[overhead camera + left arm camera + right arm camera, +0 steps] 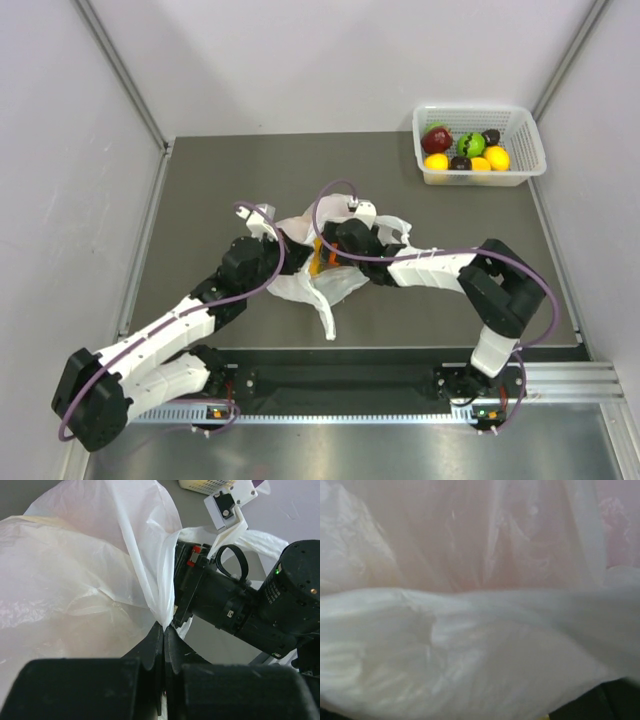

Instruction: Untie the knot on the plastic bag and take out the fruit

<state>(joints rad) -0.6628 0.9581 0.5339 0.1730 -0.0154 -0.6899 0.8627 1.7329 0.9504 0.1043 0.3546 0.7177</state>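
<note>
The plastic bag (pixel 335 288) lies crumpled in the middle of the table, between my two grippers. My left gripper (pixel 303 250) is at its left side. In the left wrist view the gripper (pixel 164 627) is shut on a thin fold of the bag (pixel 75 580). My right gripper (pixel 333 243) is pushed into the bag from the right, its fingers hidden by plastic. The right wrist view shows only the bag (pixel 480 645) pressed close to the lens. An orange patch (pixel 318 264) shows between the grippers; whether it is a fruit or the bag's print is unclear.
A white basket (pixel 530 135) stands at the back right with a dark red apple (pixel 436 139), a green fruit (pixel 470 144) and several yellow and dark fruits. Its corner shows in the left wrist view (pixel 205 485). The right arm's wrist (pixel 240 605) is close beside my left gripper.
</note>
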